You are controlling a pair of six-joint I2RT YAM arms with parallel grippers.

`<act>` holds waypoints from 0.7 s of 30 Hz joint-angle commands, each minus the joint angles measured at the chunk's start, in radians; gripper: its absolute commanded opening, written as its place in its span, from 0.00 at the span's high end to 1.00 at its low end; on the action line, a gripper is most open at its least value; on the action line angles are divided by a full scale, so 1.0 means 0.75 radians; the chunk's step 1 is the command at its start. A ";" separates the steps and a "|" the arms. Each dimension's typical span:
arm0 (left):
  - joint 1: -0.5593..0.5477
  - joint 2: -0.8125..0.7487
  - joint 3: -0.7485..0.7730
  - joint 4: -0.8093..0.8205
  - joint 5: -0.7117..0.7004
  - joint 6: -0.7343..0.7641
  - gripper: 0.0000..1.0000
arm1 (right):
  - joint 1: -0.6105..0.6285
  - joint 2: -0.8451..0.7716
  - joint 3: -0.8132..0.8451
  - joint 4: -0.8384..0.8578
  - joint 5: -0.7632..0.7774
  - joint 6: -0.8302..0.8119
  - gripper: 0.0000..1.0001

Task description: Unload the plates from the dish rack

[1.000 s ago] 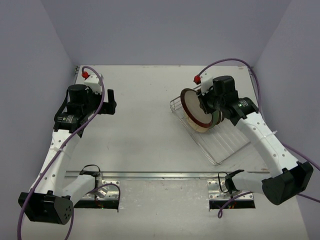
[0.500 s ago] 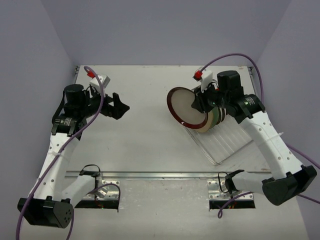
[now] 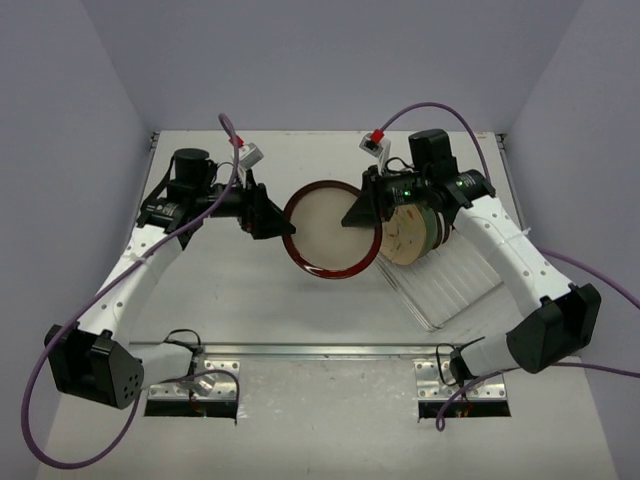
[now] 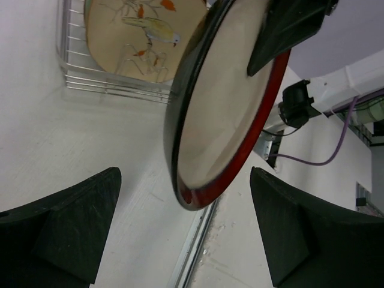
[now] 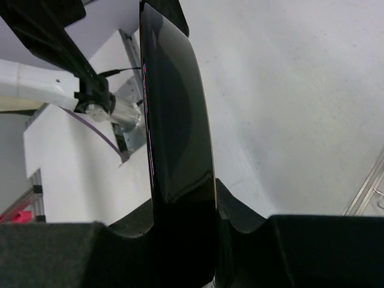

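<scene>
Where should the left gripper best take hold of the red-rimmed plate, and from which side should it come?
Grip the free left rim of the red-rimmed plate, opposite the right gripper that clamps its right edge. Come from the left: the plate hangs in the air, its thin edge facing the open left gripper.

White perforated arm links (image 3: pixel 128 275), black joints (image 3: pixel 190 168), purple cables (image 3: pixel 430 104), black end effector fingers (image 4: pixel 66 228)

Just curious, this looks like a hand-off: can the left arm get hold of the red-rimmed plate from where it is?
Probably yes. The left gripper is open, its fingers flanking the near rim of the red-rimmed plate with nothing between. The right gripper holds the far edge.
</scene>
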 commanded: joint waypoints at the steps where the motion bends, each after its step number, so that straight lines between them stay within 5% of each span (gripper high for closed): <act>1: -0.050 0.032 0.038 0.113 0.146 -0.059 0.19 | 0.002 0.011 0.074 0.292 -0.290 0.185 1.00; 9: -0.061 0.089 -0.044 0.279 0.268 -0.199 0.43 | 0.003 0.092 0.058 0.447 -0.422 0.341 1.00; 15: -0.045 0.113 -0.070 0.421 0.392 -0.347 1.00 | 0.003 0.121 0.057 0.474 -0.414 0.378 0.99; 16: -0.034 0.112 -0.074 0.439 0.403 -0.374 1.00 | 0.002 0.119 0.053 0.466 -0.389 0.375 0.96; 18: -0.002 0.111 -0.096 0.517 0.447 -0.464 1.00 | 0.002 0.116 0.042 0.452 -0.346 0.370 0.83; 20: 0.080 0.113 -0.151 0.706 0.489 -0.625 1.00 | 0.000 0.114 0.036 0.422 -0.299 0.369 0.31; 21: 0.128 0.122 -0.160 0.730 0.497 -0.649 1.00 | -0.005 0.111 0.037 0.410 -0.266 0.366 0.21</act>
